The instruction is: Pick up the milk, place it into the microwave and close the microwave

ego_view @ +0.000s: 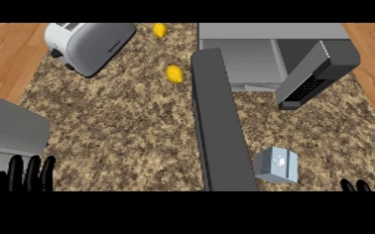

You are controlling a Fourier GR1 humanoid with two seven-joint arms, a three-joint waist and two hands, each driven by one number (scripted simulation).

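Observation:
A small pale blue-white milk carton [278, 164] stands on the speckled counter at the lower right, just right of the microwave's open door [218, 124]. The dark door stretches from the microwave [253, 59] at the upper right down to the view's lower edge. The microwave's grey cavity is open and holds nothing. My left hand [29, 174] rests at the lower left edge, fingers straight and up. Only the fingertips of my right hand [354, 185] show at the lower right corner, right of the carton and apart from it.
A silver toaster [86, 44] lies at the upper left. Two yellow lemons [174, 73] [159, 29] sit between toaster and microwave. A grey block [21, 129] juts in at the left edge. Wooden floor shows beyond the counter's left and right sides.

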